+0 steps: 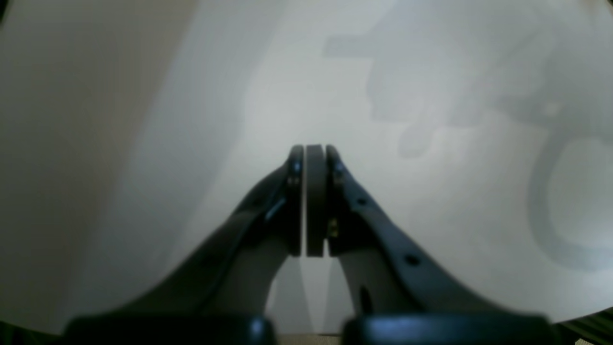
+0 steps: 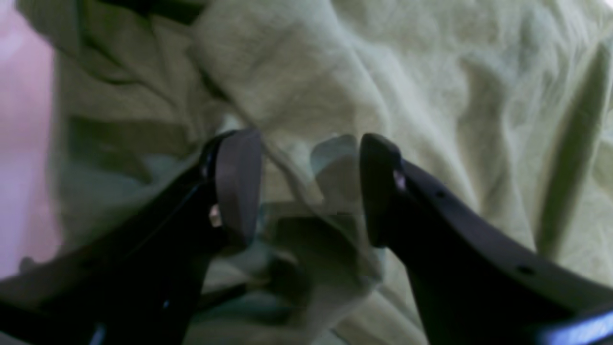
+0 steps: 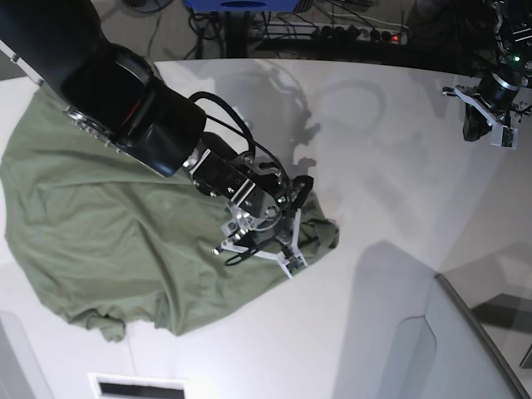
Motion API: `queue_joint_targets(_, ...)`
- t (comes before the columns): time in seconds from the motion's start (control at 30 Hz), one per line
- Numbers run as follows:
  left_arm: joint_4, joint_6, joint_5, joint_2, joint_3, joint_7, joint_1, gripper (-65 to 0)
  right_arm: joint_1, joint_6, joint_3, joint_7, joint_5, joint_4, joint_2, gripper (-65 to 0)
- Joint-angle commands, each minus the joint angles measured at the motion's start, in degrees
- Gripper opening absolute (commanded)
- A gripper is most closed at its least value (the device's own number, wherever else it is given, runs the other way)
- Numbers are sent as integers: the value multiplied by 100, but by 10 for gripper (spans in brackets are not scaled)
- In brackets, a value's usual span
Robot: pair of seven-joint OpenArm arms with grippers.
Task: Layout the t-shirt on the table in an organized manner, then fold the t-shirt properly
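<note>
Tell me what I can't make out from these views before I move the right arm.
- t-shirt, base view: the right arm covers its upper middle; collar and label not visible.
- right gripper, right wrist view: blurred; whether the fingers touch the cloth is unclear.
- left gripper, left wrist view: only blurred table beyond it.

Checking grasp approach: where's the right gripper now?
In the base view, the right gripper is centre-left, jaws open, at the right-hand edge of the crumpled t-shirt on the table.
</note>
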Motion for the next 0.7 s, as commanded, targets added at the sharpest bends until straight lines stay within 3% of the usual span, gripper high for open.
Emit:
queue_joint_targets(0.0, 75, 37, -62, -96, -65, -113, 20, -650, 136, -56, 22, 118, -39, 195, -95, -351)
queue_joint_targets(0.67, 75, 37, -62, -96, -65, -130, 20, -650, 83, -74, 22, 153, -39, -60, -95, -351)
